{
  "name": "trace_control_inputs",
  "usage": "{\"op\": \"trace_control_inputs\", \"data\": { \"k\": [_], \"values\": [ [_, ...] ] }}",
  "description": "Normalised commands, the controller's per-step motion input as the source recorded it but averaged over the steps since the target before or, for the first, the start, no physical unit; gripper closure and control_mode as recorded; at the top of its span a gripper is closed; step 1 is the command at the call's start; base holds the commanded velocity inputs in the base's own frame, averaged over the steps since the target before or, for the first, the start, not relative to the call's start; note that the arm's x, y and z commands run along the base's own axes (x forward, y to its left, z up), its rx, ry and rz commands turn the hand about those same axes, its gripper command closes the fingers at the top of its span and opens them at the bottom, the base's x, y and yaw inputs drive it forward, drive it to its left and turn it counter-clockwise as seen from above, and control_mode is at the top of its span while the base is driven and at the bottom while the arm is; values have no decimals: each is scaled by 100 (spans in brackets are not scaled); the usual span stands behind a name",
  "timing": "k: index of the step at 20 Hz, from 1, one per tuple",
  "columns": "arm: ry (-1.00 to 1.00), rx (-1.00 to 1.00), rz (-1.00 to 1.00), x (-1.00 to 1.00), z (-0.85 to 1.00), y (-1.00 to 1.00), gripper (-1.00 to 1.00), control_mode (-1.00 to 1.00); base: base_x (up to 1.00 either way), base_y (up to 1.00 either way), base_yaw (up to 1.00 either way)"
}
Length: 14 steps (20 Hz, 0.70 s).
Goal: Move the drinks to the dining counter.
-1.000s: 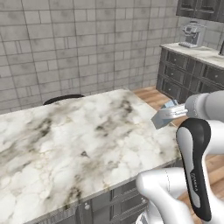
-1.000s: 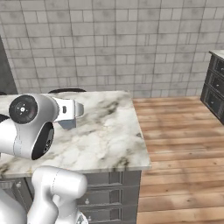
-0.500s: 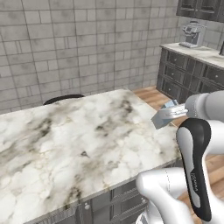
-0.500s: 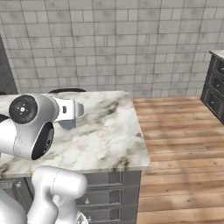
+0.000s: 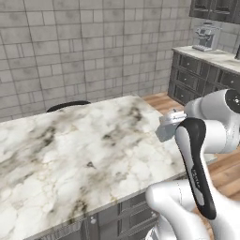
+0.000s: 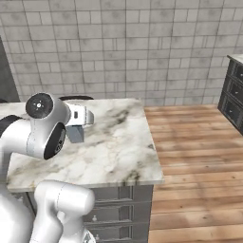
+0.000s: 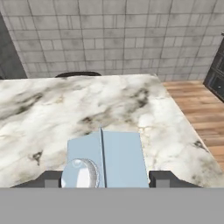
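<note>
Your arm's moved in the last 1 s: your gripper (image 7: 105, 179) stays pinching the carton (image 7: 107, 159), bottom centre of hand view, hovering over the dining counter (image 7: 52, 113). Still needs setting down.

You have the whole marble counter (image 7: 109, 103) open ahead, with the tiled wall (image 7: 113, 35) well behind.
</note>
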Motion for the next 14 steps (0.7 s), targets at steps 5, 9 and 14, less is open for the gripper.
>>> {"op": "trace_control_inputs", "data": {
  "k": [5,9,14],
  "values": [
    [12,0,0,55,-50,7,100,-100,0,0,0],
    [3,0,0,51,-53,6,100,-100,0,0,0],
    [0,0,0,54,-49,8,100,-100,0,0,0]
  ]
}}
